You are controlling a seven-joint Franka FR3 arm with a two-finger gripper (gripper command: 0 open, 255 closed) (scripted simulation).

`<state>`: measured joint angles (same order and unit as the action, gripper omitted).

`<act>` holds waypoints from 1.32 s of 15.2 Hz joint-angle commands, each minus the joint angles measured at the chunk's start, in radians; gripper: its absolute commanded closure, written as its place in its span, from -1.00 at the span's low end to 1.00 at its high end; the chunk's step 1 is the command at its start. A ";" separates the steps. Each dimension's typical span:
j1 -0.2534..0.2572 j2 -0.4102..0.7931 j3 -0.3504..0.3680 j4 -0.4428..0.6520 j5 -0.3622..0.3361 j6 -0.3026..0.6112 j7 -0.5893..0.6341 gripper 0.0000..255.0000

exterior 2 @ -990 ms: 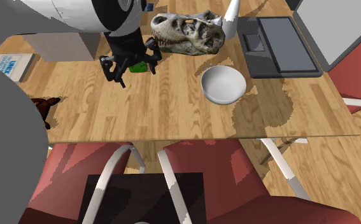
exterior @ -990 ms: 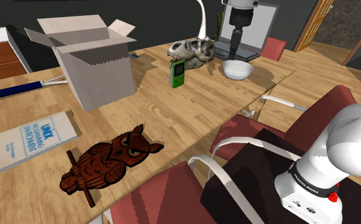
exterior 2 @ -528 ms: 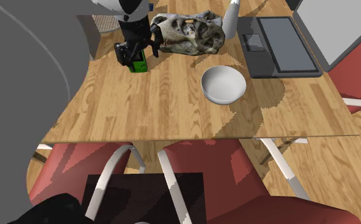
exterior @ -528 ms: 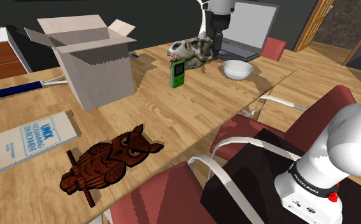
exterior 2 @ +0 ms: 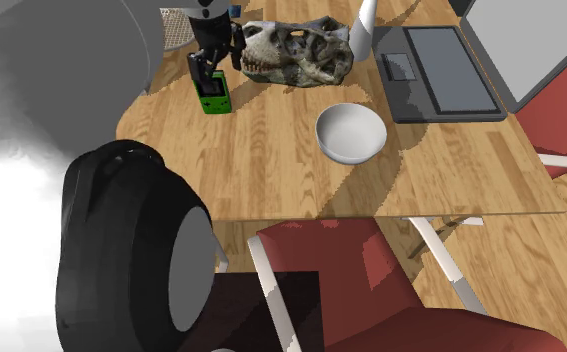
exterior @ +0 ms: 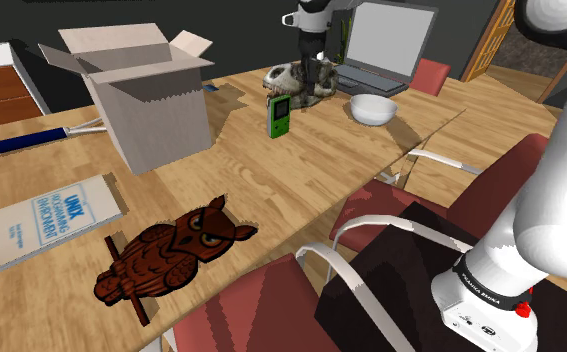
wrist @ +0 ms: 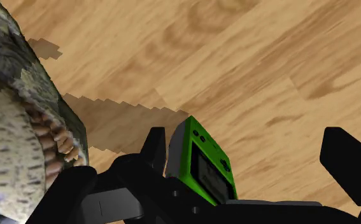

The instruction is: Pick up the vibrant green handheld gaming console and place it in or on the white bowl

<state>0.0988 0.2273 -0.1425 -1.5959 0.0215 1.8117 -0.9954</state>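
Pointing down over green console (wrist: 204, 167), tool (wrist: 252, 156), jaws apart.

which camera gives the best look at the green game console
Shoulder view: the console stands upright on the table, whole, screen facing the camera. The wrist view shows it close, between the fingers of the open end effector, lower part cut off. The second exterior view looks down on it, partly behind the end effector.
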 commanded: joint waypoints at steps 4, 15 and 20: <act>-0.015 0.220 0.027 0.269 0.023 -0.046 -0.128 -1.00; -0.013 0.225 0.028 0.175 0.024 0.053 -0.129 -1.00; -0.013 0.225 0.028 0.176 0.024 0.053 -0.129 -1.00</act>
<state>0.0858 0.4526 -0.1142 -1.4204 0.0455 1.8647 -1.1249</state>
